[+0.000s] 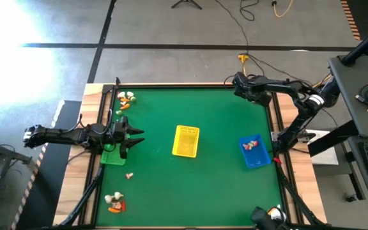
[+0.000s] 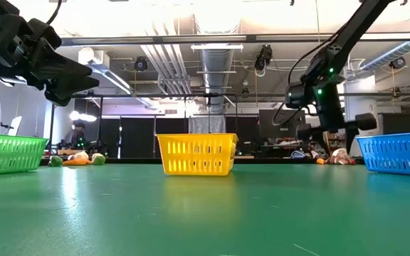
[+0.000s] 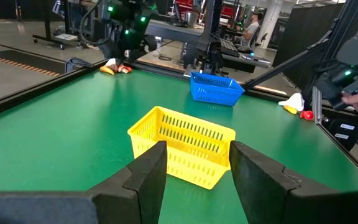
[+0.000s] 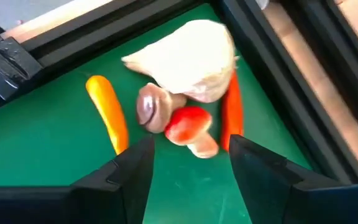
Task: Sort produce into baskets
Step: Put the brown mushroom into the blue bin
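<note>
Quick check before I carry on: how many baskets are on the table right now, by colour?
green basket: 1
yellow basket: 1
blue basket: 1
Total: 3

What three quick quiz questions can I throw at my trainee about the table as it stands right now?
1. True or false: the blue perforated plastic basket is empty.
2. Which basket stands between the other two? A: the green perforated plastic basket. B: the yellow perforated plastic basket. C: the blue one.
3. Fill in: the right gripper hovers with its fingers ____ over a pile that includes a long orange toy carrot.
Key: 1 false; 2 B; 3 open.
</note>
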### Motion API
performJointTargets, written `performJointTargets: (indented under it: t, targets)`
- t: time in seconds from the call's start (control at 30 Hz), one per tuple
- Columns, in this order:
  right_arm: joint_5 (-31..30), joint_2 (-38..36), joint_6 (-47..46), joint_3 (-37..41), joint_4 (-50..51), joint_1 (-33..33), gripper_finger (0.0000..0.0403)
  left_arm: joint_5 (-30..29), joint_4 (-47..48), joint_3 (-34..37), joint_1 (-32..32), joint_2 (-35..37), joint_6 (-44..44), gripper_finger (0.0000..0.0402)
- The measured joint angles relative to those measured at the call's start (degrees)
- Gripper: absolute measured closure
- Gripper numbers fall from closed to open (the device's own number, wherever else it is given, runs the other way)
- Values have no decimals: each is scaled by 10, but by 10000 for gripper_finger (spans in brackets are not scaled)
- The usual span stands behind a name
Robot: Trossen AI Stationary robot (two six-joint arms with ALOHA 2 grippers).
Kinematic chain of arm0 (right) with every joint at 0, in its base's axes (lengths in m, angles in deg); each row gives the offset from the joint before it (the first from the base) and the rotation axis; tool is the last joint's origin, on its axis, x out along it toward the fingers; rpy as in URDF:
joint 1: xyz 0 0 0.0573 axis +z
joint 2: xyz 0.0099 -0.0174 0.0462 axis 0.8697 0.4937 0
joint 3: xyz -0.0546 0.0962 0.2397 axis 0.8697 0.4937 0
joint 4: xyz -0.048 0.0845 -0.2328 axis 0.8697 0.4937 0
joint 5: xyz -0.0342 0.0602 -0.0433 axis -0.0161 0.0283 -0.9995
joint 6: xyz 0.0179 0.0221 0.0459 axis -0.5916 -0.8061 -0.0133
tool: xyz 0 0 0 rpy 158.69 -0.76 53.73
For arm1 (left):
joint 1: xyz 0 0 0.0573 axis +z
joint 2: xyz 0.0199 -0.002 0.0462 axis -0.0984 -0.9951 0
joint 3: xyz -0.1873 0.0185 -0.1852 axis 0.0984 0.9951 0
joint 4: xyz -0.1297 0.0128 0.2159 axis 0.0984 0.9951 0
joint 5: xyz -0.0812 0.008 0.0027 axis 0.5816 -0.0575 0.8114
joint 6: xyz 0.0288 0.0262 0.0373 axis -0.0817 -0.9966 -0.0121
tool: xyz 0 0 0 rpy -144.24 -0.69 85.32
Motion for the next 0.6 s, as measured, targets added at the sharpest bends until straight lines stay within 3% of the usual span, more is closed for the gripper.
performJointTargets:
  t: [0.33,0.6]
  targets:
    - [-1,40,-28,-12,-37,-19,219,0,0,0,0,0,0,243]
    - [0,45,-34,-12,-65,-44,209,0,0,0,0,0,0,243]
